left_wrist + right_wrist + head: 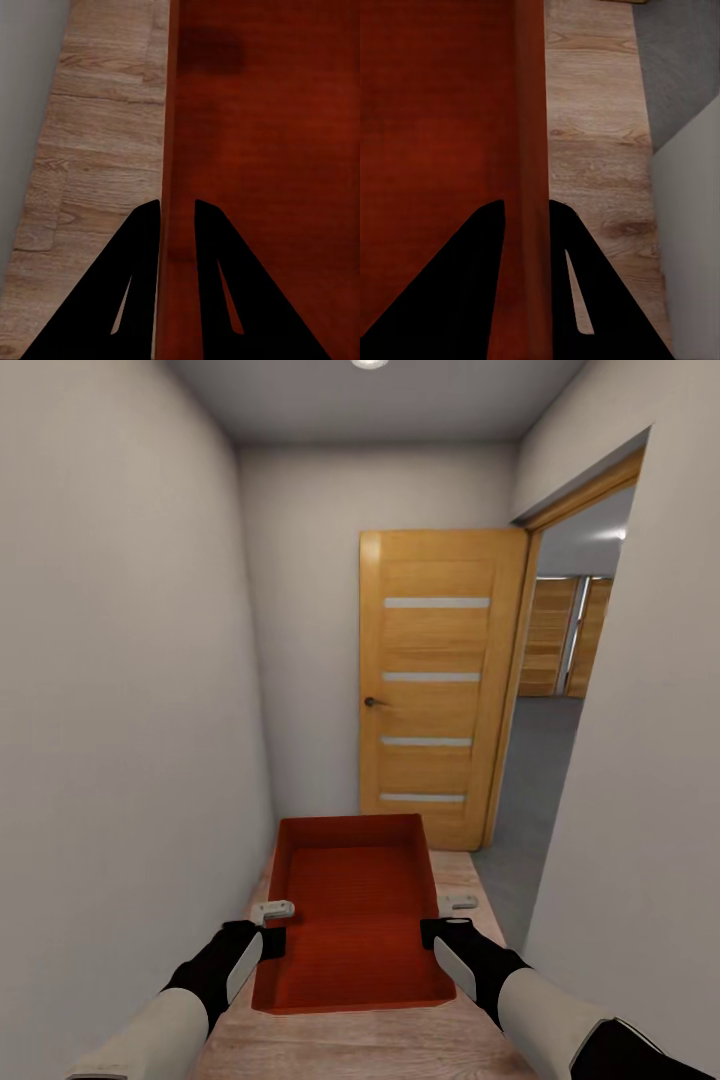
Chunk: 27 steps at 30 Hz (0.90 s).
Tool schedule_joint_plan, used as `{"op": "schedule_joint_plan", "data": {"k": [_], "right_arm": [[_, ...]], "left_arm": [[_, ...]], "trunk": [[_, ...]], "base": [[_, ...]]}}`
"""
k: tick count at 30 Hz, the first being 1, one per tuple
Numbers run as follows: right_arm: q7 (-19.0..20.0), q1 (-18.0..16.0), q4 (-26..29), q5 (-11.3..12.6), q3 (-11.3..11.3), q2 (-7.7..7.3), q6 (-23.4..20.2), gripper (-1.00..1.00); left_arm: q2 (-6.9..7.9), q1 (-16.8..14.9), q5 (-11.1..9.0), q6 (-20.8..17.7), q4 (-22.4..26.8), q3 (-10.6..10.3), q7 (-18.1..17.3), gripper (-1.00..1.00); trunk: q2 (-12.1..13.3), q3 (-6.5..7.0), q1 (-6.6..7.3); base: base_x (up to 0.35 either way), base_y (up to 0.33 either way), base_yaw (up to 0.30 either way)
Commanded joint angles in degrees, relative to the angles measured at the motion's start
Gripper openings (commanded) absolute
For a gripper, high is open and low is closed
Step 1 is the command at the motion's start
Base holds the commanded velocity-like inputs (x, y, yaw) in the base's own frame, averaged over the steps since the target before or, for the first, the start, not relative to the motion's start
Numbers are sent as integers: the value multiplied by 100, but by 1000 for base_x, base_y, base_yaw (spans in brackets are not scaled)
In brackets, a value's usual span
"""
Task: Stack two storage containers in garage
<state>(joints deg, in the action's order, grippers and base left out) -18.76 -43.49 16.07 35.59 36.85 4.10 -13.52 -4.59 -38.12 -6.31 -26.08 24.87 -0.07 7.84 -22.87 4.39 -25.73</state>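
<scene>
The robot stands in a thin hallway with plain grey-white walls (120, 660) close on both sides. Under it is a light wood plank floor (380, 1045).

Near the robot, one orange-red storage container (352, 915) is held up over the planks, between the two arms. The left gripper (272, 940) is on the container's left wall and the right gripper (432, 932) is on its right wall. The bin is open on top and has nothing in it.

The left wrist view shows the left jaws clamped on the red wall, one black finger (135, 285) outside over the wood and the other inside the bin. The right wrist view shows the same for the right jaws: the red wall runs between them, with one finger (577, 285) over the planks. That view also shows a patch of grey floor (679, 67) past the wood, next to the white wall.

Farther off, a wooden door (435, 680) with four pale strips stands open against the end wall. To its right is a doorway (560, 690) into a room with a dark grey floor (535, 780) and more wood panels at the back. A round light (369, 364) is in the ceiling
</scene>
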Motion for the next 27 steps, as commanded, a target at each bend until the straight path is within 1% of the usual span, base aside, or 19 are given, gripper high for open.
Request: {"op": "schedule_joint_plan", "data": {"k": [1,27], "right_arm": [[-40,-10,27,-53,-126,-6,-26,-100],[-40,-10,27,-53,-126,-7,-24,-100]], "left_arm": [[178,6,121,-46,-18,-28,104,-100],[178,6,121,-46,-18,-28,104,-100]], "trunk": [[-4,-2,-6],[-4,-2,-6]], "base": [[325,0,0],[325,0,0]]}}
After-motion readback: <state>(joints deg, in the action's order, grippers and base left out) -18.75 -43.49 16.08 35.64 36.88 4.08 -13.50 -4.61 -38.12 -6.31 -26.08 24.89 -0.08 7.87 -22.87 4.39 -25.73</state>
